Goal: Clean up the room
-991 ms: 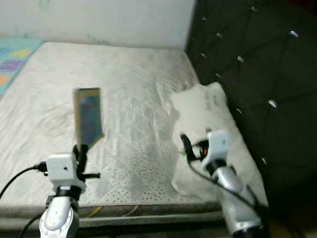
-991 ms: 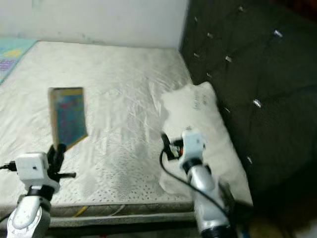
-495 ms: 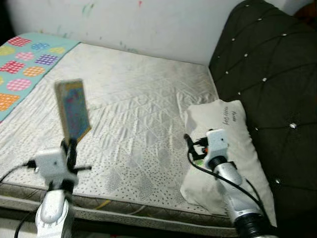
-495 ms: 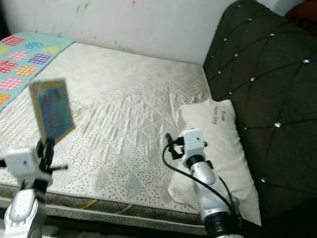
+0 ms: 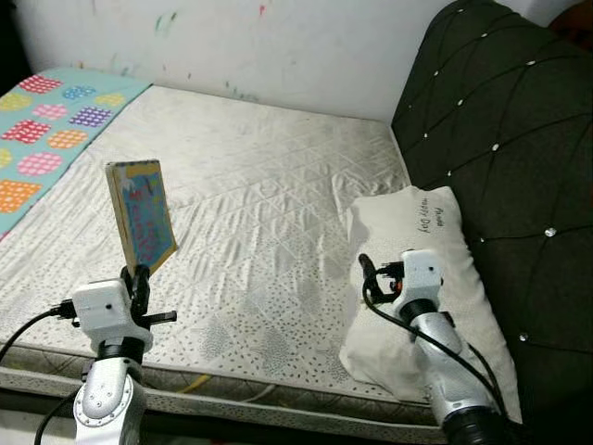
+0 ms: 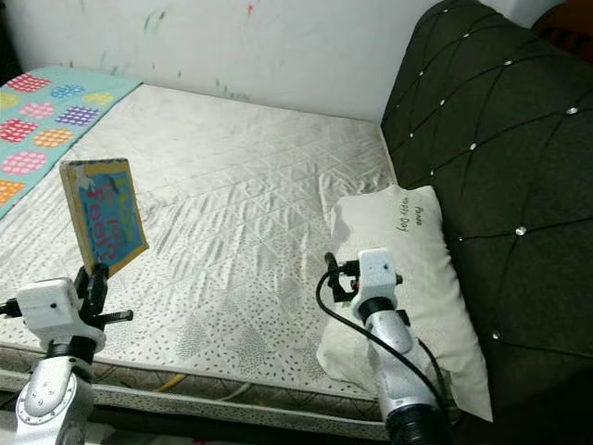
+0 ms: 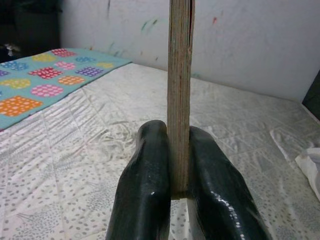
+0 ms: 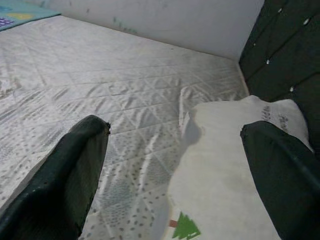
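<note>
Above the bed's near left part, held upright: book [image 5: 141, 221], long axis vertical, spine edge toward the camera side in the left wrist view, colourful blue cover turned to the robot's right and slightly forward. Clamped at its lower edge by left gripper [image 7: 178, 165], both black fingers [image 7: 145, 185] pressed flat against the two covers, jaws closed on it with only the book's thickness between. Raised clear of the mattress [image 5: 269, 213], no part touching the quilted white surface.

Over the pillow's near end, right gripper [image 8: 180, 170], jaws spread wide, nothing between them, holding nothing; whether touching the pillow cannot be told. Pillow [image 6: 408, 269] lying lengthwise along the mattress's right side, against a dark tufted headboard [image 6: 491, 139], small printed text near its far end and a green tree motif near its close end in the right wrist view.

At the far left of the bed, a teal blanket [image 5: 46, 130] with coloured spotted patches. Behind, a white wall [image 5: 241, 42] with faint coloured marks.
</note>
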You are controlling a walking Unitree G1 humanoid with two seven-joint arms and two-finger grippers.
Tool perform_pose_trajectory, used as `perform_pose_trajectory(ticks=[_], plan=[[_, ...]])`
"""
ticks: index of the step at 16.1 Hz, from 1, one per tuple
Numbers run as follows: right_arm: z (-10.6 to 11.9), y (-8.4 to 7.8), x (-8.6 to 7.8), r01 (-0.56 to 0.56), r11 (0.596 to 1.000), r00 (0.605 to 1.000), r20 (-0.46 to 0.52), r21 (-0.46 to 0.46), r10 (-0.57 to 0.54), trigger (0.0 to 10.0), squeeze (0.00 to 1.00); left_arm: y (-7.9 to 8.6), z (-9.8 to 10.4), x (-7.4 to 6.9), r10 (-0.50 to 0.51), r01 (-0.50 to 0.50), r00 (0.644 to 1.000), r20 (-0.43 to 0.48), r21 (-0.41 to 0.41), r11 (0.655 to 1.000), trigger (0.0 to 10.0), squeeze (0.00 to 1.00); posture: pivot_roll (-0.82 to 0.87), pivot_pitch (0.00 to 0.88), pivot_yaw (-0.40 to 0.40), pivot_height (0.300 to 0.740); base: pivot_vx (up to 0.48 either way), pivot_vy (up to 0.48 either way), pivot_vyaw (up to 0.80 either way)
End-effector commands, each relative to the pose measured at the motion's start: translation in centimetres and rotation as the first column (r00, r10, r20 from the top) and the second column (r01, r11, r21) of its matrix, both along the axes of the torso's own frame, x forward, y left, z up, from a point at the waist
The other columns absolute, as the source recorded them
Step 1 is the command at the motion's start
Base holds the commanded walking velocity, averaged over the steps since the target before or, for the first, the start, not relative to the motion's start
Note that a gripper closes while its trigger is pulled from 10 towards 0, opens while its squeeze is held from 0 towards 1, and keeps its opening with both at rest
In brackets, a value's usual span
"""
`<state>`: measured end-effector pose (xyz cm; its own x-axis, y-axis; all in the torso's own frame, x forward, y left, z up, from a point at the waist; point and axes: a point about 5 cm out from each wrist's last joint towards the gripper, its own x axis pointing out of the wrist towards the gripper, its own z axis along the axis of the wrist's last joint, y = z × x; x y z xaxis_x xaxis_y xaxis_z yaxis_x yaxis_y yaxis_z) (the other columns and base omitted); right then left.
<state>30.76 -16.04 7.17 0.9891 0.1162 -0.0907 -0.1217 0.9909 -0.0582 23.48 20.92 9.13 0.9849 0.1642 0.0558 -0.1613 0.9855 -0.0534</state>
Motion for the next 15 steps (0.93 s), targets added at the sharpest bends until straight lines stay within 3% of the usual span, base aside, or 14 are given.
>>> perform_pose_trajectory(ticks=[1,3,6,9,12,15], plan=[[0.7,-0.7,0.2,0.019,1.000,1.000,0.010,-0.013,-0.019,10.0,0.00,-0.6,1.4,0.3,-0.033,0.033,0.998,0.054,0.015,0.999,10.0,0.00,0.07,0.021,-0.109,0.740,0.000,0.000,0.00],[1.1,-1.9,0.2,0.090,0.996,0.996,0.006,0.021,-0.091,10.0,0.00,-0.9,1.6,0.2,-0.030,0.031,0.997,0.066,-0.010,0.999,10.0,0.00,0.05,0.084,-0.122,0.740,0.000,0.000,0.00],[1.9,-2.9,0.1,0.157,0.985,0.987,0.037,0.067,-0.159,10.0,0.00,-0.9,2.2,0.2,0.000,0.003,0.995,0.095,-0.028,1.000,10.0,0.00,0.04,0.092,-0.119,0.740,0.000,0.000,0.00],[3.0,-3.5,-1.2,0.146,0.981,0.987,0.047,0.126,-0.153,10.0,0.00,0.0,3.5,0.0,0.013,-0.006,0.992,0.127,-0.054,0.999,10.0,0.00,0.04,0.085,-0.108,0.740,0.000,0.000,0.00],[2.7,-4.0,-2.6,0.153,0.981,0.987,0.022,0.119,-0.156,10.0,0.00,0.3,3.7,-0.8,0.010,-0.003,0.991,0.131,-0.053,0.999,10.0,0.00,0.04,0.098,-0.104,0.740,0.000,0.000,0.00],[2.6,-4.5,-2.7,0.185,0.974,0.983,-0.005,0.128,-0.186,10.0,0.00,0.0,3.6,-1.0,0.004,0.006,0.993,0.117,-0.080,0.997,10.0,0.00,0.04,0.101,-0.104,0.740,0.000,0.000,0.00]])
